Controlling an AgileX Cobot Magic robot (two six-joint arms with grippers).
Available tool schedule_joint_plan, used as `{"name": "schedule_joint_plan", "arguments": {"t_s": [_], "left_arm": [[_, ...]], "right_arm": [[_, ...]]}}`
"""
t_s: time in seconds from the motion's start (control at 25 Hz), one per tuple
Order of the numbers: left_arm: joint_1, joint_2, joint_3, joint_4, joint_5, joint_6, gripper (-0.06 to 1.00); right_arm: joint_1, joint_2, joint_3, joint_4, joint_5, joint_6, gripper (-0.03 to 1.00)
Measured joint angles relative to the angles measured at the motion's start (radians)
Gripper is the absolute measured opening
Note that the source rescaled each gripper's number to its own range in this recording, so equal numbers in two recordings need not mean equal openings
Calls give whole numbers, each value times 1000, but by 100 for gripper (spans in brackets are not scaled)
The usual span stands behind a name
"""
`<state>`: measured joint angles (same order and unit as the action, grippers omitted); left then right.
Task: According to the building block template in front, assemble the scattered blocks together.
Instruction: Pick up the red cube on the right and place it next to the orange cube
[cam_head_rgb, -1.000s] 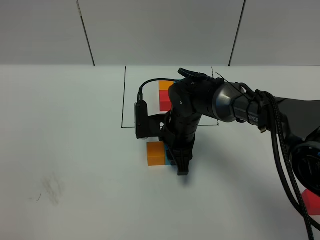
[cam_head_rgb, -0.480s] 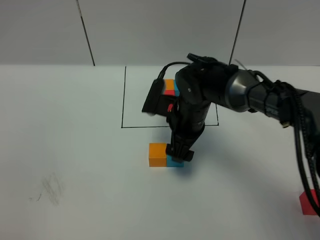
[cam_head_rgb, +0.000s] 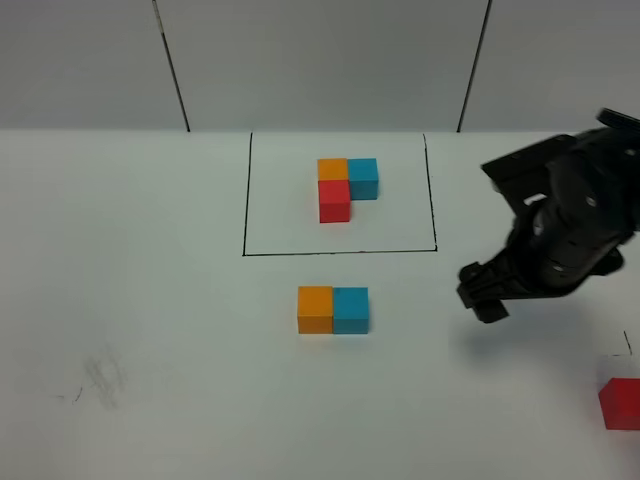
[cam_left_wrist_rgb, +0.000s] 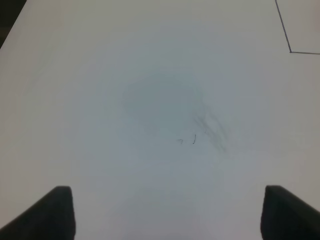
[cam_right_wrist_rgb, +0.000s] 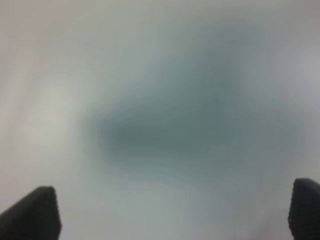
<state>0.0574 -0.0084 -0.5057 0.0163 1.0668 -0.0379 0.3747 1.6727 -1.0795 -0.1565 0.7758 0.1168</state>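
Set blue cube (cam_head_rgb: 350, 309) down touching orange cube (cam_head_rgb: 315, 309), near framed template (cam_head_rgb: 345, 188). Withdrew right gripper (cam_head_rgb: 482, 298) wide open, empty. Kept left gripper (cam_left_wrist_rgb: 167, 212) open, holding nothing. Left red cube (cam_head_rgb: 622, 403) well apart, unplaced.

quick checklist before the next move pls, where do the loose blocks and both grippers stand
1. Orange block touching blue block, orange on the left as in the template: ok.
2. Red block joined in front of the orange one: not ok, it lies apart near the right edge of the high view.
3. Right gripper jaws open with nothing between them: ok.
4. Left gripper jaws open with nothing between them: ok.
5. Red block square to the pair: cannot tell, the picture edge cuts it off.
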Motion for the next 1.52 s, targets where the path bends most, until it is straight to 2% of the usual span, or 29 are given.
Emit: {"name": "schedule_joint_plan", "arguments": {"t_s": [0.28, 0.64, 0.84, 1.08, 1.52], "left_arm": [[0, 0, 0, 0, 0, 0, 65], [0, 0, 0, 0, 0, 1, 65], [0, 0, 0, 0, 0, 1, 65], [0, 0, 0, 0, 0, 1, 65], [0, 0, 0, 0, 0, 1, 65]], "right_arm": [[-155, -127, 202, -4, -29, 69, 95], [-229, -159, 298, -4, -46, 70, 94], [-280, -160, 362, -3, -111, 70, 93], [-285, -155, 406, -4, -208, 72, 91], [-285, -39, 413, -2, -262, 72, 88]]}}
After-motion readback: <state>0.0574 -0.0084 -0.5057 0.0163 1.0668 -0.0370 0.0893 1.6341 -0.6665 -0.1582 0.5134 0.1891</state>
